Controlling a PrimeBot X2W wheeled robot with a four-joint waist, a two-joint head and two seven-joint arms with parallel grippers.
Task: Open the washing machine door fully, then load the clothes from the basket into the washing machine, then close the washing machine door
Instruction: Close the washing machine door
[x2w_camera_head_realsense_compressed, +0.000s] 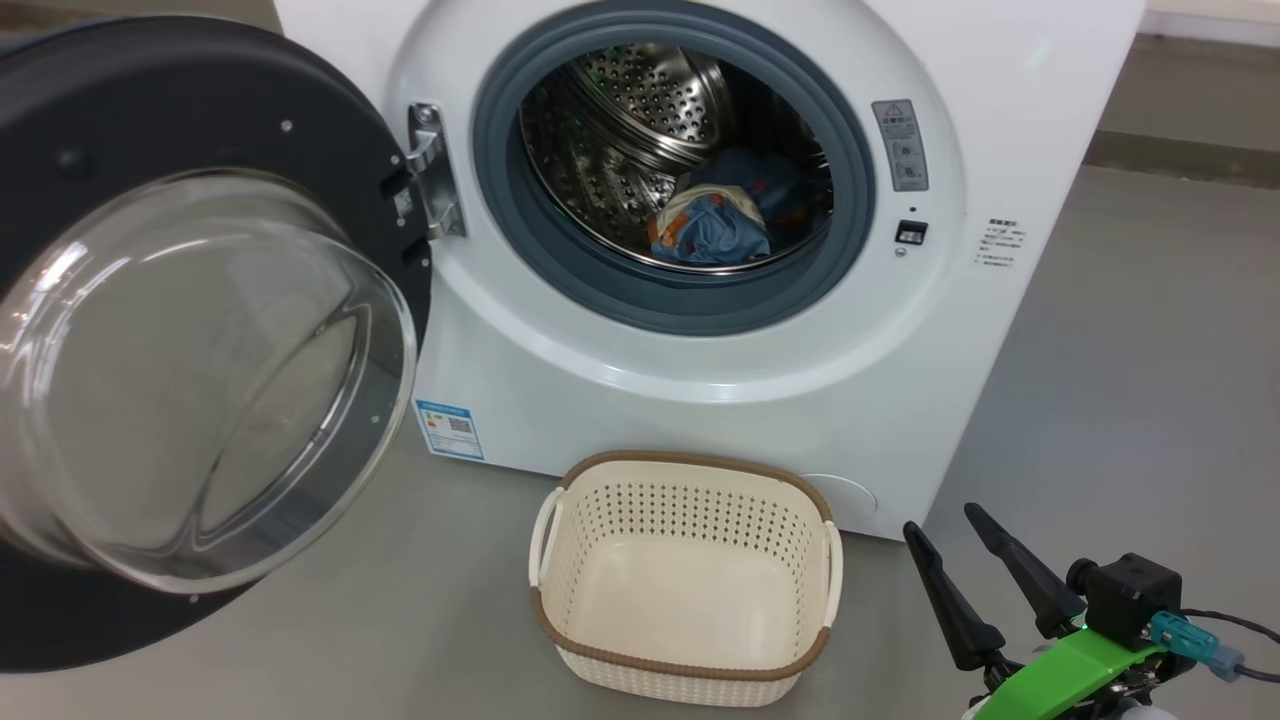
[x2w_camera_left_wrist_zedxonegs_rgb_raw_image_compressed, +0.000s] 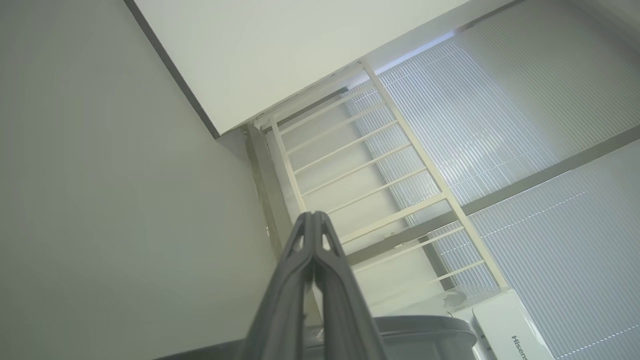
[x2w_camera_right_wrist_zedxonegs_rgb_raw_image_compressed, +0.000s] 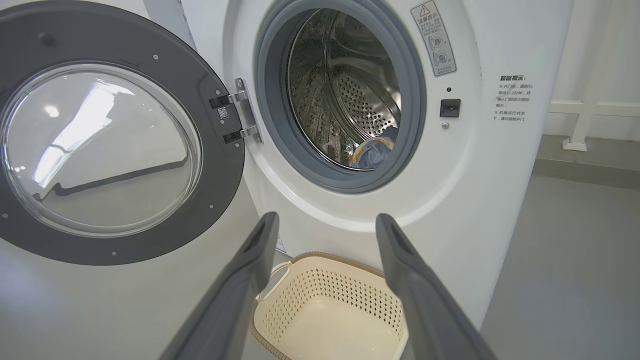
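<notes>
Your right gripper (x2w_camera_head_realsense_compressed: 939, 518) stands wide, its 2 fingers (x2w_camera_right_wrist_zedxonegs_rgb_raw_image_compressed: 250, 280) well apart and touching nothing. Just ahead of it and to its left, the basket (x2w_camera_head_realsense_compressed: 690, 520) sits on the floor (x2w_camera_head_realsense_compressed: 1120, 400), its bare bottom showing. In the right wrist view the basket (x2w_camera_right_wrist_zedxonegs_rgb_raw_image_compressed: 340, 290) lies below and between the fingertips. Beyond the basket rises the washer (x2w_camera_head_realsense_compressed: 700, 400), its white front close behind the basket's far rim. The door (x2w_camera_head_realsense_compressed: 200, 370) hangs swung out on its hinge (x2w_camera_head_realsense_compressed: 432, 170), well to the left of the gripper, with the glass bowl bulging toward you. Farthest in, up past the fingertips, the clothes (x2w_camera_head_realsense_compressed: 715, 225) lie in a blue heap at the bottom of the drum (x2w_camera_head_realsense_compressed: 620, 130), behind the grey ring (x2w_camera_head_realsense_compressed: 680, 300). Your left gripper (x2w_camera_left_wrist_zedxonegs_rgb_raw_image_compressed: 312, 216) is closed tight, its 2 fingers pressed together on nothing, pointing at a pale wall (x2w_camera_left_wrist_zedxonegs_rgb_raw_image_compressed: 100, 200) and a white railing (x2w_camera_left_wrist_zedxonegs_rgb_raw_image_compressed: 360, 165).
</notes>
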